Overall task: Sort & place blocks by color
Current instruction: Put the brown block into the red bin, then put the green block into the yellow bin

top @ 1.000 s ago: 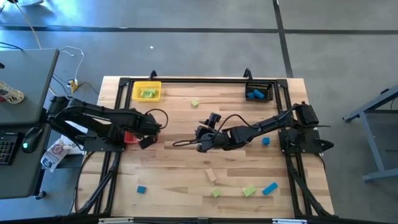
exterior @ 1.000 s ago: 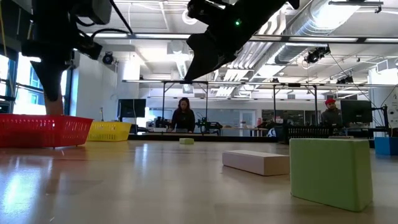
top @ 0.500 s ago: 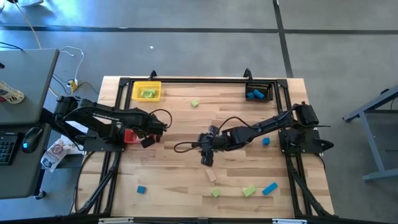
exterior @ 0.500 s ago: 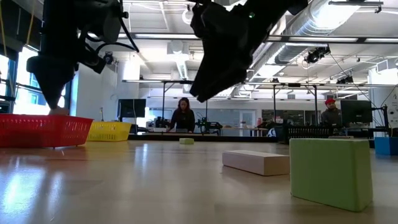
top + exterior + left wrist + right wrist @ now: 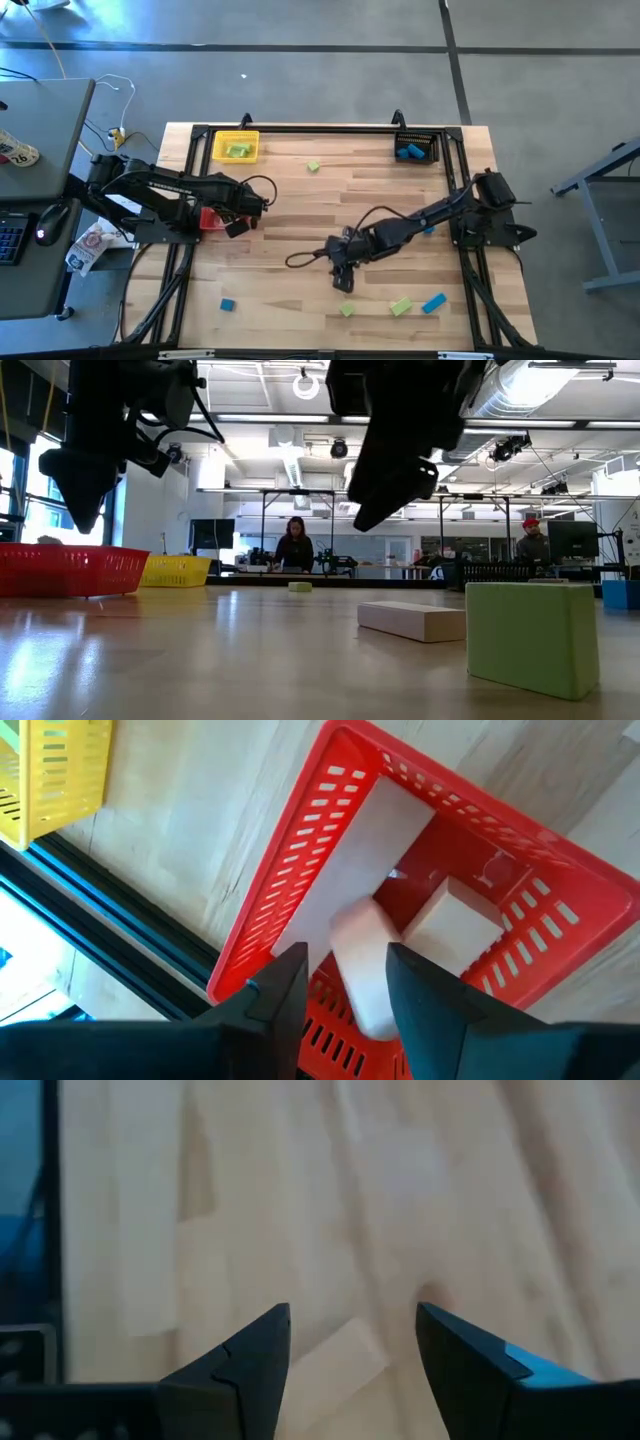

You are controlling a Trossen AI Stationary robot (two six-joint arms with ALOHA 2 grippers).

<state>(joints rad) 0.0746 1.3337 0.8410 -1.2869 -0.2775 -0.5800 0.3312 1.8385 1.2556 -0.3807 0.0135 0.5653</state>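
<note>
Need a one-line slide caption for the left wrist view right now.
Left gripper open above the red bin, nothing held between its fingers and three tan blocks lying inside.

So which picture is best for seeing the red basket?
The left wrist view: it looks right down into the red basket, with tan blocks inside and the left claw open above. The low view shows only its side wall. The high view mostly hides it under the arm. The right wrist view misses it.
</note>
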